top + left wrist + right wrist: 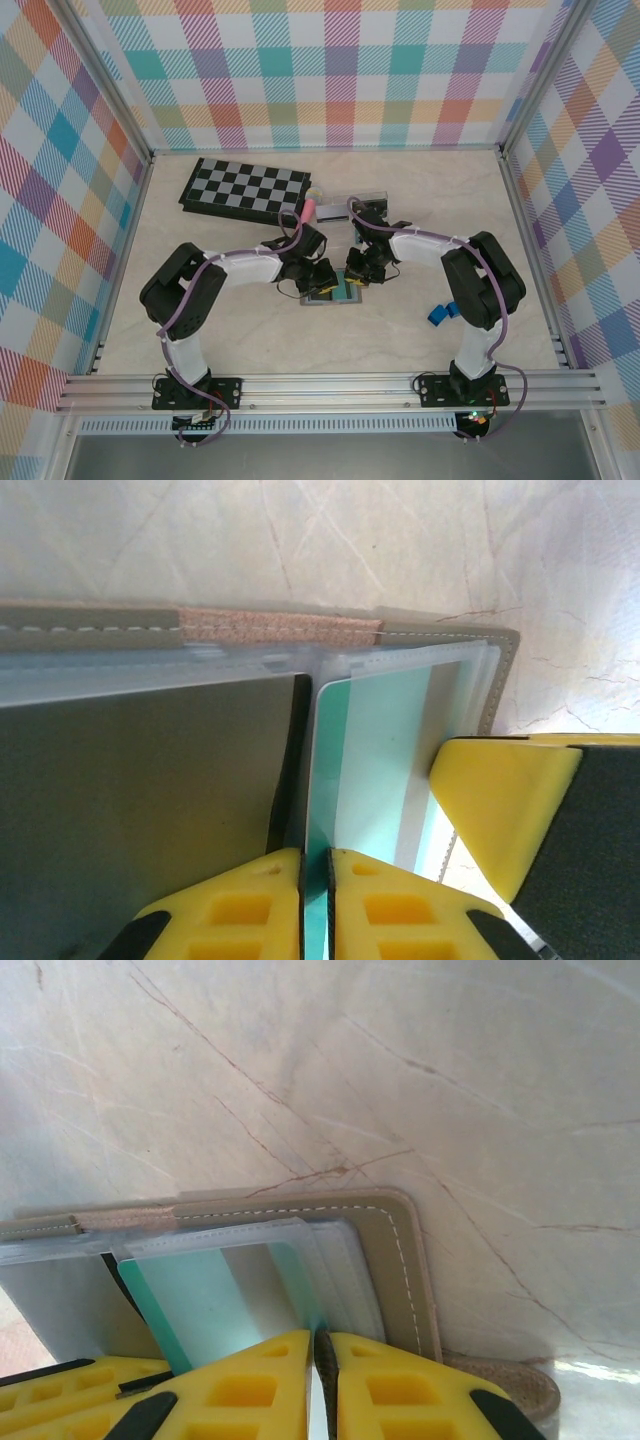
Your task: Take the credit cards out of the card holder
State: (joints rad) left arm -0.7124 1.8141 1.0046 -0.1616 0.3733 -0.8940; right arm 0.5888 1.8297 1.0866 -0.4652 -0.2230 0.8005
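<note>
The card holder point(318, 299) lies open on the table between both arms, a grey stitched wallet point(90, 630) with clear plastic sleeves inside. A teal-green credit card point(365, 750) stands partly out of a sleeve. My left gripper point(315, 880) is shut on this card's edge point(325, 283). My right gripper point(322, 1360) is shut on a clear sleeve of the card holder point(400, 1250), just right of the teal card point(190, 1300) point(352, 280). A thin dark edge point(290, 770) shows beside the teal card; I cannot tell whether it is the black card.
A folded chessboard point(245, 188) lies at the back left, a clear plastic box point(350, 203) beside it. A small blue object point(440, 313) sits by the right arm. Checked walls and metal rails enclose the table.
</note>
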